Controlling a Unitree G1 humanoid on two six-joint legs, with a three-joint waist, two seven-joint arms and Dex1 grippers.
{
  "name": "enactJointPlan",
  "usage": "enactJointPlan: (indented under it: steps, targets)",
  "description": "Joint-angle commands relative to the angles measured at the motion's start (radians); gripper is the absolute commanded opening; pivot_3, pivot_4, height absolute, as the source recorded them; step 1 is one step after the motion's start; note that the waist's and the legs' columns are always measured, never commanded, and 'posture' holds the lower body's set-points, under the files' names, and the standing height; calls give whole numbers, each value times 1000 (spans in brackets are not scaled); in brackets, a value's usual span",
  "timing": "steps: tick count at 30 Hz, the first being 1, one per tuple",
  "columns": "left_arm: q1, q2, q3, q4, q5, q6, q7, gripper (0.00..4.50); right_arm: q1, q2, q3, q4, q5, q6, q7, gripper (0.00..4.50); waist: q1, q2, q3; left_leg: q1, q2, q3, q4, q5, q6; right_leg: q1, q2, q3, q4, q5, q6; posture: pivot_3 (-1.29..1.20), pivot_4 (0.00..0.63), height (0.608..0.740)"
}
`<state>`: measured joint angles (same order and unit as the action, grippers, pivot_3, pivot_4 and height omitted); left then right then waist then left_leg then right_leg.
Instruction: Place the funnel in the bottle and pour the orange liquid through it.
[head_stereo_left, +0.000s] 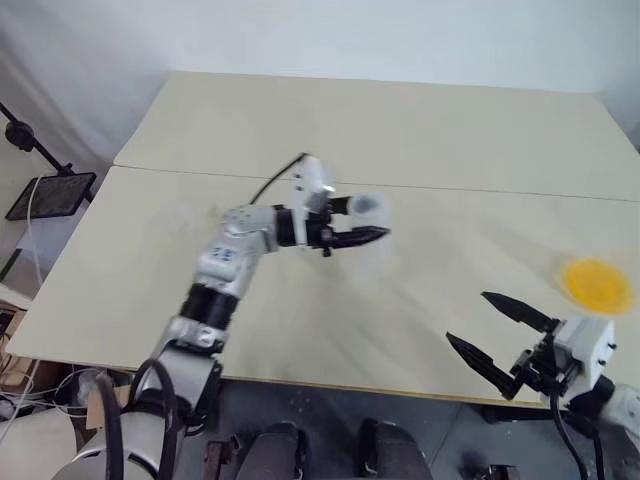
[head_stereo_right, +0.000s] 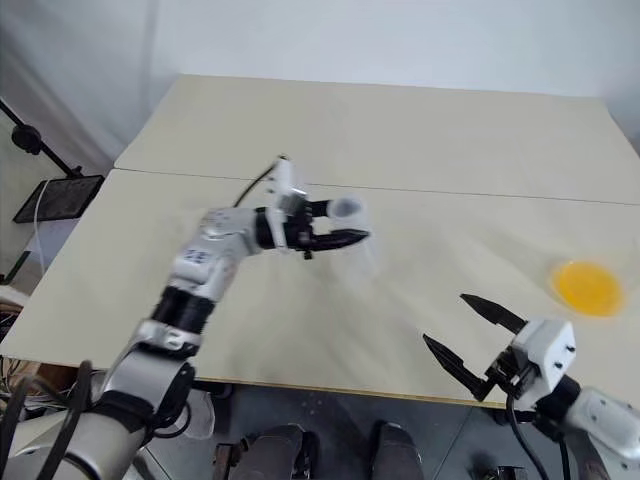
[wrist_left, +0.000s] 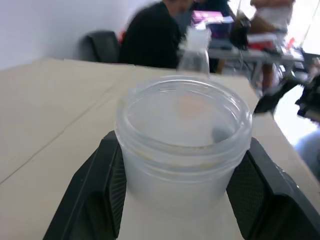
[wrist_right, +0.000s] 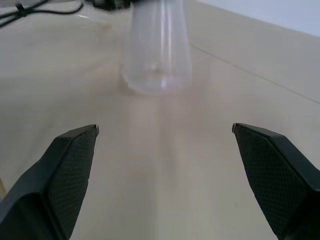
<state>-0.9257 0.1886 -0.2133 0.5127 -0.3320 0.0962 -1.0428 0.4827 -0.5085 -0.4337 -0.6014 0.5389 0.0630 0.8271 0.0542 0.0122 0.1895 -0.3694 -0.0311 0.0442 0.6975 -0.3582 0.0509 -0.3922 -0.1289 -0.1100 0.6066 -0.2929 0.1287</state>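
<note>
From the head cameras, we see a pale counter (head_stereo_left: 420, 130). The left gripper (head_stereo_left: 362, 222) reaches level across its middle, its jaws pinching a clear bottle (head_stereo_left: 366, 206) by the sides. Just below them is a faint clear shape, blurred, which we take to be the bottle's body. The orange liquid (head_stereo_left: 598, 282) sits near the counter's right edge, well apart from the bottle. The right gripper (head_stereo_left: 492, 326) is low at the right, near the front edge, jaws spread wide with nothing between them.

In the left wrist view, the bottle's round rim (wrist_left: 184, 107) is between two black fingers (wrist_left: 95, 185) that press on either side. A seated person (wrist_left: 152, 35) in dark clothing is beyond the counter.

In the right wrist view, the bottle (wrist_right: 158, 47) is held upright ahead of the spread fingers (wrist_right: 65, 165), apart from them.
</note>
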Motion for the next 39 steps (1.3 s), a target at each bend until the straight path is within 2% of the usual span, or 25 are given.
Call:
enactJointPlan:
  steps: [1, 8, 10, 15, 20, 24, 30, 34, 39]
  targets:
    - [-51, -46, 3, 103, 49, -124, -21, 2344, 58, 39, -32, -87, -19, -33, -59, 4500, -7, -1, 0, 0, 0, 1, 0, 0, 0, 0, 0, 0, 0, 0, 0, 0, 150, 740]
    - [-113, -122, 14, 266, 111, -225, -39, 2344, 129, 104, 6, -145, -63, -60, -121, 4500, -4, -1, 0, 0, 1, 3, 0, 0, 1, 0, 0, 2, -1, 0, 0, 0, 150, 740]
    - [-119, -129, 16, 278, 117, -222, -51, 3063, 127, 109, 12, -143, -68, -65, -129, 4500, -4, -1, 0, 0, 1, 3, 0, 0, 1, 0, -1, 2, -2, 0, 0, 0, 150, 740]
    - [-104, -120, 31, 248, 102, -178, -107, 4485, 98, 109, 22, -125, -76, -75, -149, 4500, -4, -1, 1, 0, 0, 3, 0, 1, 1, -1, -1, 2, -2, 0, 0, 0, 150, 740]
    - [-64, -83, 88, 197, 50, -119, -155, 4485, 56, 140, 9, -102, -74, -98, -201, 4500, -6, -1, 0, 0, 1, 2, 0, 1, 2, -1, -1, 2, 0, 0, 0, 0, 150, 740]
    - [-11, -30, 138, 153, 20, -104, -184, 4485, 11, 193, -52, -66, -85, -152, -283, 4500, -9, 0, 0, 0, 1, 2, 0, 1, 2, -1, -1, 2, 0, 0, 0, 0, 150, 740]
    - [84, 70, 197, 66, -22, -59, -234, 4485, 60, 288, -171, -31, -52, -228, -359, 4500, -5, 0, 0, 0, 0, -1, 1, 1, 1, -1, -1, 2, 4, 0, 0, 0, 150, 740]
    - [166, 160, 261, -23, -47, -39, -216, 4485, 97, 288, -117, -56, -85, -264, -325, 4500, -18, 0, 0, 1, 0, -1, 0, 1, 1, -1, -1, 3, 4, 0, 0, 0, 150, 740]
    - [312, 268, 358, -129, -66, -14, -128, 4485, 72, 220, -24, -63, -89, -244, -263, 4500, -43, 1, -1, 4, 1, -2, 0, 0, 1, -1, -1, 6, 7, 0, -1, 0, 150, 740]
